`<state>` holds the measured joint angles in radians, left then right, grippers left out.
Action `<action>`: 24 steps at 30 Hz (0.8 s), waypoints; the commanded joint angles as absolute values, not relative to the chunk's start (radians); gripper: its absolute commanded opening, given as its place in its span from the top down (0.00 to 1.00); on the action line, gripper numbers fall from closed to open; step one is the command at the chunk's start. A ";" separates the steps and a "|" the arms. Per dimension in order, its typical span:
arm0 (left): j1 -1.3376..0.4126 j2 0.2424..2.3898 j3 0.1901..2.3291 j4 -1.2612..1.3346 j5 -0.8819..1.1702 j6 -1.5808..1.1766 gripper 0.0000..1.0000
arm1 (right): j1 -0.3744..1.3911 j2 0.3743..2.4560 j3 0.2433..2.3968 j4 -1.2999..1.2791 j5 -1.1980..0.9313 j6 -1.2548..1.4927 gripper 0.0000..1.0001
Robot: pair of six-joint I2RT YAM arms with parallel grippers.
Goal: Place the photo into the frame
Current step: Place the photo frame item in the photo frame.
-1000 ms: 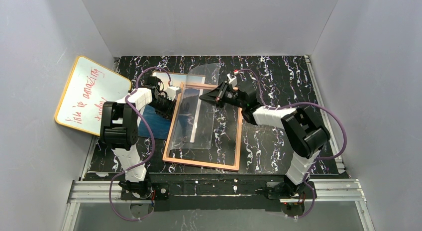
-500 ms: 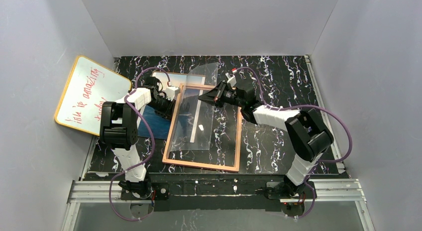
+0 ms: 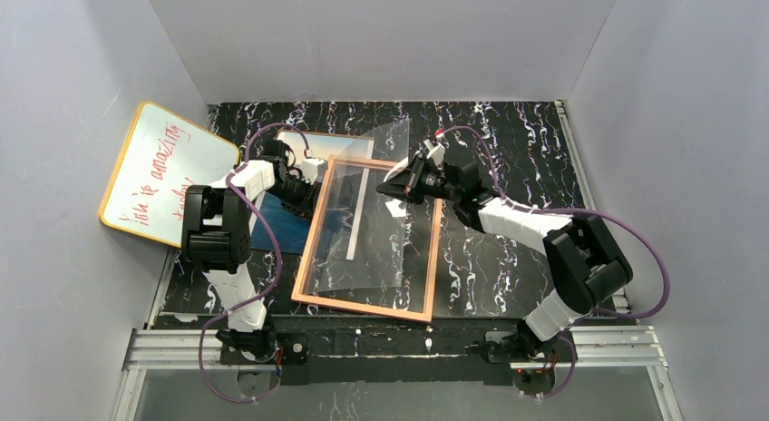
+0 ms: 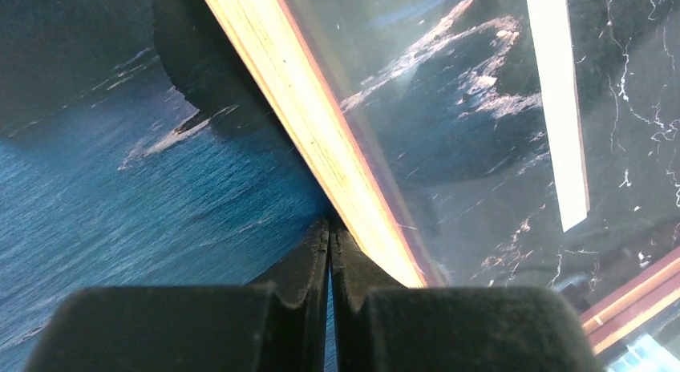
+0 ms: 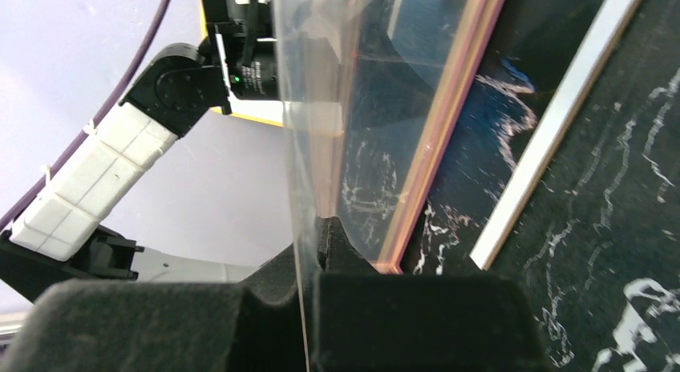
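Left gripper (image 4: 329, 236): clenched, nothing between the fingers. Tips sit on the photo (image 3: 277, 223) right at the left rail of the pink frame (image 3: 363, 305).
Right gripper (image 5: 311, 252): clamped on the clear sheet (image 3: 358, 258), upper centre of the top view. The sheet is tilted, its right edge lifted off the frame.
The photo lies flat, picture side up, left of centre, its right part under the frame's left rail.
The frame lies on the black marbled table (image 3: 508, 158).
A yellow-rimmed whiteboard (image 3: 168, 171) leans at left.
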<state>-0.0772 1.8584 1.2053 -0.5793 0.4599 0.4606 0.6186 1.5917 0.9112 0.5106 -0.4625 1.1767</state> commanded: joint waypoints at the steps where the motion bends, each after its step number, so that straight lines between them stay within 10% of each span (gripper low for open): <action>1: -0.076 1.877 1.171 -0.640 0.468 0.472 1.00 | 0.587 1.540 0.877 0.527 -0.537 1.150 0.99; 24: -0.074 1.880 1.164 -0.636 0.474 0.474 1.00 | 0.545 1.523 0.742 0.538 -0.480 1.185 0.99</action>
<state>-0.0738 1.8584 1.2022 -0.5797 0.4679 0.4610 0.5499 1.5455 0.7658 0.4965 -0.4847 1.1763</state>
